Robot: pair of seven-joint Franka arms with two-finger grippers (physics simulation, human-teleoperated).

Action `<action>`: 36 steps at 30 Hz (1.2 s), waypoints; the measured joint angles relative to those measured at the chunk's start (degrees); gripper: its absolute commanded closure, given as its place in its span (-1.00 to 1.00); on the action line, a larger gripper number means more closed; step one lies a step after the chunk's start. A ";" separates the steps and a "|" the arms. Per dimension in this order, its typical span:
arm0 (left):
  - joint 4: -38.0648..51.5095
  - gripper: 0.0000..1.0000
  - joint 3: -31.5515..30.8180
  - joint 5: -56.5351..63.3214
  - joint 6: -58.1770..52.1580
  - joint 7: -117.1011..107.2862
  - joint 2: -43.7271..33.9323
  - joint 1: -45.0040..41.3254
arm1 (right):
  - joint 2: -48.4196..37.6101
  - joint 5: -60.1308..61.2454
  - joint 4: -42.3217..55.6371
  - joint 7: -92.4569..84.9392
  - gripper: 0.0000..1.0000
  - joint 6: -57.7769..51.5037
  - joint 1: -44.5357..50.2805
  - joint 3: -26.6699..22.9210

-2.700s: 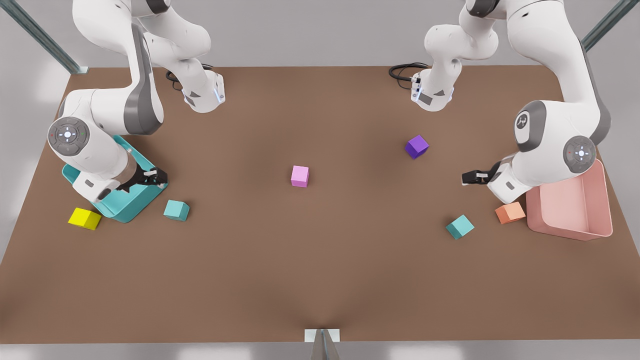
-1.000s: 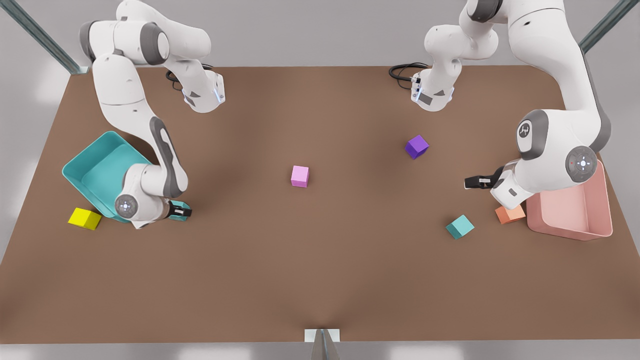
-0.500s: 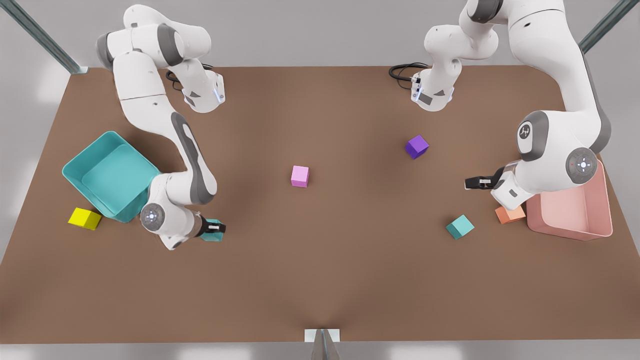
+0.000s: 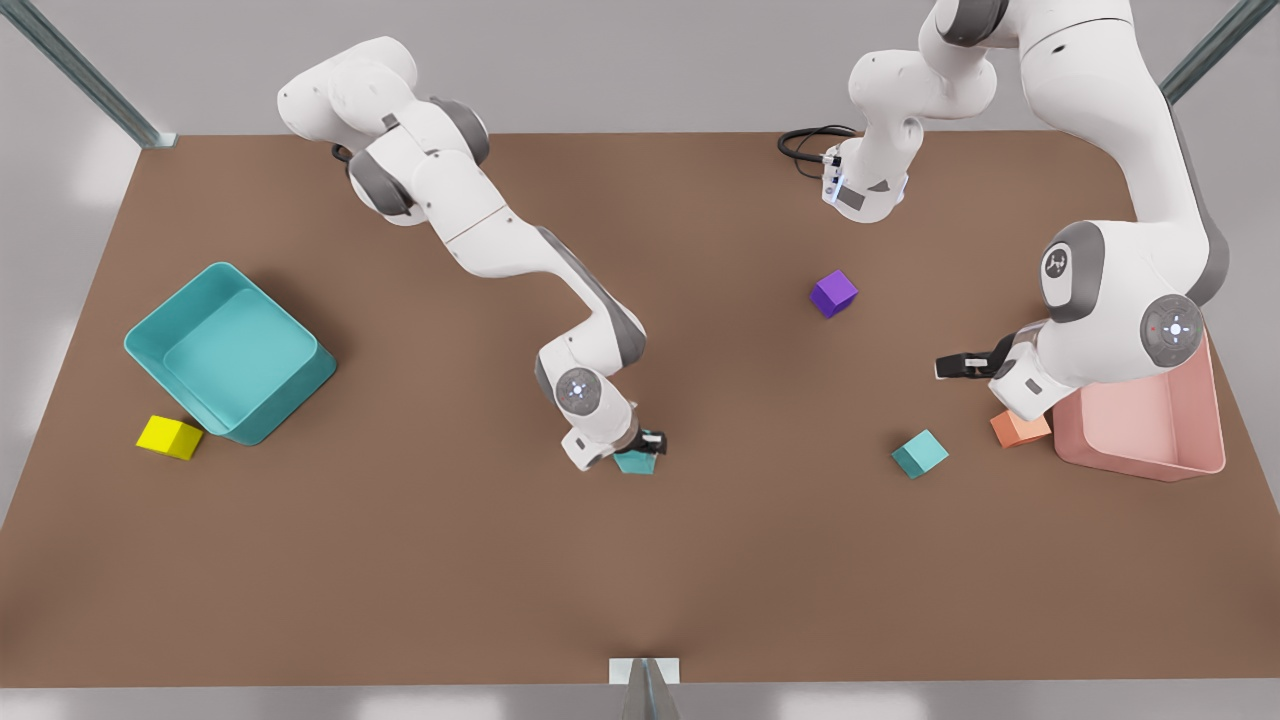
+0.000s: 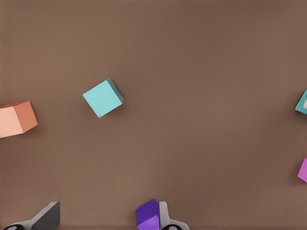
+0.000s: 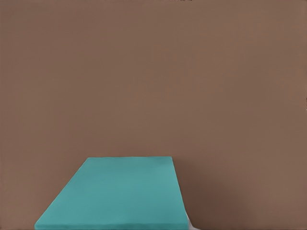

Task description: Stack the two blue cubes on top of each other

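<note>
The right gripper (image 4: 646, 442) stood just below the middle of the front view, at the end of the arm reaching in from the upper left. It was clamped on 1 teal cube (image 4: 634, 462), which sat between its dark fingers, and the right wrist view showed that held cube's top face (image 6: 115, 191) close under the camera, with brown table (image 4: 420, 580) beyond. Whether the cube touched the table could not be told.

The other teal cube (image 4: 920, 453) lay on the table in the lower right part of the front view, well apart from the held one and turned at an angle; the left wrist view showed it (image 5: 102, 98) too. An orange cube (image 4: 1021, 428) lay near it on the front view's right, just beside the pink bin (image 4: 1140, 466).

The left gripper (image 4: 947, 367) hung above the table at the front view's right, above and apart from the loose teal cube. In the left wrist view its 2 fingers (image 5: 47, 216) stood wide apart with nothing between them.

A purple cube (image 4: 833, 293) lay in the upper right of the front view. A teal bin (image 4: 150, 340) sat at the left of that view, with a yellow cube (image 4: 168, 437) just beside its lower corner.
</note>
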 measured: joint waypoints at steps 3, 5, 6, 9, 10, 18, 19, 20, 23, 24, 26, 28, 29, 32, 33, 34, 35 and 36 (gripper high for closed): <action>0.00 -1.00 0.00 0.00 -0.02 -0.01 0.00 0.01 | -0.08 -0.44 0.07 4.67 -1.00 1.06 -0.07 -0.08; 0.00 -1.00 0.00 -0.01 -0.04 -0.01 0.01 -0.01 | -0.61 -0.57 0.42 7.34 -1.00 1.38 -0.27 -0.15; 0.00 -1.00 0.00 -0.01 -0.05 -0.01 0.01 -0.04 | -1.49 -0.61 0.69 8.56 -1.00 1.27 -0.57 -0.16; 0.00 -1.00 0.00 -0.02 -0.06 -0.03 0.00 -0.06 | -6.69 -0.60 0.85 11.61 -1.00 -1.31 -3.91 -0.05; 0.00 -1.00 0.00 -0.02 -0.06 -0.04 0.00 -0.05 | -9.06 -0.56 0.60 12.11 -1.00 -3.57 -6.08 -0.02; 0.05 -1.00 -0.12 1.97 0.52 -0.10 4.39 -0.46 | -16.62 -9.25 -0.96 -0.08 -1.00 -27.48 -33.47 -0.24; 0.10 -1.00 0.01 2.37 1.28 -0.15 6.56 -0.09 | -20.39 -10.94 -1.15 -2.32 -1.00 -30.73 -34.14 -0.31; 0.10 -1.00 0.15 2.61 2.59 -0.27 8.65 0.82 | -24.46 -12.20 -1.38 -4.46 -1.00 -34.20 -34.46 -0.34; -0.30 -1.00 0.78 2.86 8.22 -2.59 14.37 2.29 | -35.15 -14.66 -3.07 -10.20 -1.00 -42.98 -34.70 -0.39; -1.56 -1.00 0.83 2.66 10.53 -3.67 15.45 2.36 | -36.94 -15.22 -3.47 -11.91 -1.00 -45.06 -34.69 -0.37; -3.78 -1.00 0.86 1.30 15.51 -5.67 16.77 2.28 | -38.27 -15.96 -4.03 -15.02 -1.00 -48.32 -34.63 -0.35; -4.36 -1.00 0.85 -0.57 19.81 -7.70 18.34 2.28 | -38.61 -16.39 -4.43 -17.78 -1.00 -50.67 -34.53 -0.35; -4.46 -1.00 0.82 -1.19 21.82 -8.66 19.26 2.40 | -38.66 -16.54 -4.60 -19.05 -1.00 -51.58 -34.51 -0.35; -4.66 -1.00 0.86 -2.23 26.27 -11.29 20.98 2.92 | -38.64 -16.79 -4.84 -22.44 -1.00 -53.56 -34.48 -0.35; -4.80 -1.00 0.87 -2.40 27.31 -12.26 21.31 3.04 | -38.63 -16.83 -4.98 -23.45 -1.00 -54.03 -34.48 -0.35; -4.88 -1.00 0.88 -2.52 28.19 -13.29 21.51 3.03 | -38.60 -16.86 -5.06 -24.40 -1.00 -54.42 -34.50 -0.35; -4.96 -1.00 0.88 -2.60 28.93 -14.27 21.62 3.03 | -38.54 -16.89 -5.13 -25.30 -1.00 -54.76 -34.52 -0.34; -5.02 -1.00 0.88 -2.67 29.54 -15.19 21.79 3.04 | -38.50 -16.89 -5.27 -26.14 -1.00 -55.04 -34.55 -0.31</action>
